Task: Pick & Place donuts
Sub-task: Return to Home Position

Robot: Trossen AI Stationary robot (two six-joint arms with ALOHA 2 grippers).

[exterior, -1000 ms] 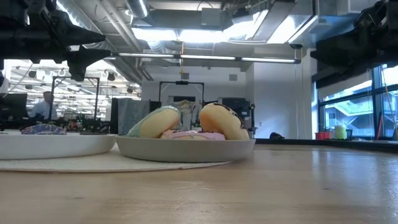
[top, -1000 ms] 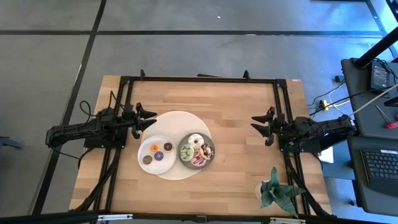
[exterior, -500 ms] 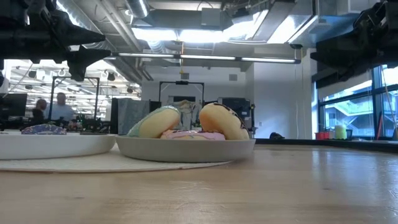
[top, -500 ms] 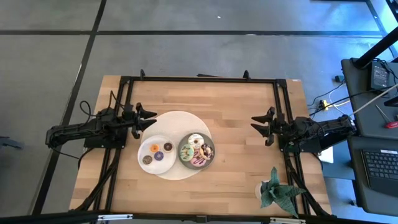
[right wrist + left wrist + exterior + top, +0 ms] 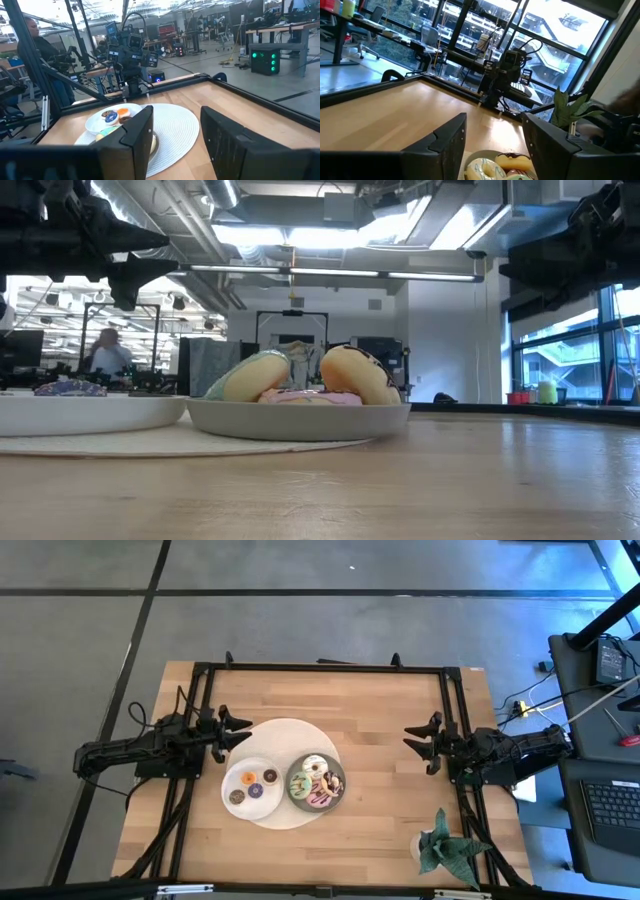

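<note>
Several larger iced donuts [image 5: 318, 782], green, white, pink and brown, are piled in a grey plate [image 5: 340, 792]; in the low view the donuts [image 5: 300, 375] lean on one another. Four tiny donuts [image 5: 253, 787], one orange, two brown and one purple, lie on a white plate [image 5: 232, 783] beside it. Both plates stand on a round white mat [image 5: 290, 735]. My left gripper [image 5: 240, 732] hangs open above the table's left side, just left of the mat. My right gripper [image 5: 415, 743] is open over the right side, well away from the plates.
A green toy plant [image 5: 447, 845] in a small pot stands near the table's near right corner. A black frame [image 5: 320, 667] runs along the table's edges. Bare wood lies between the mat and my right gripper. A person [image 5: 42, 47] stands beyond the table.
</note>
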